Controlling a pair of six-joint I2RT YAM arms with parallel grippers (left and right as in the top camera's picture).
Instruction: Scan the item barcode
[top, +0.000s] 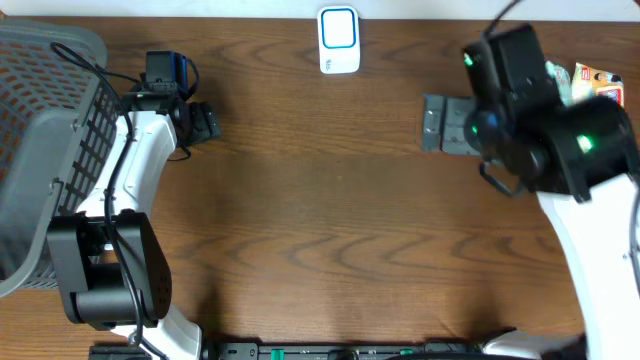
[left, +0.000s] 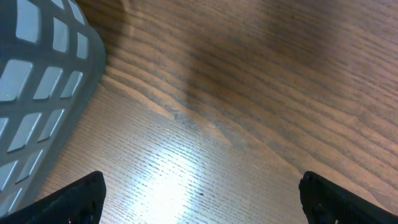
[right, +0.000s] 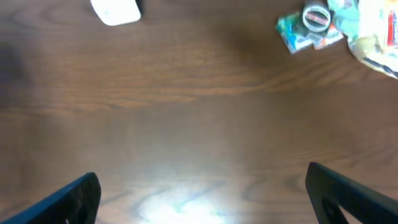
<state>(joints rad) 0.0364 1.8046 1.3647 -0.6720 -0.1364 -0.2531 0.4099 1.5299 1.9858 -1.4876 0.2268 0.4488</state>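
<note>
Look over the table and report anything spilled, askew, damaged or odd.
Nothing stands out. The white scanner sits at the far edge, the grey basket is at the left, and the packaged items lie bunched at the right. The left gripper and right gripper hang open and empty.

The left arm (top: 135, 165) reaches from 7 o'clock up to about 10 o'clock. Its left gripper (top: 200, 123) points toward 3 o'clock, jaws spread wide and empty. The right arm (top: 590, 240) extends from 5 o'clock to 2 o'clock. The right gripper (top: 435, 125) faces 9 o'clock, jaws wide apart and holding nothing.
</note>
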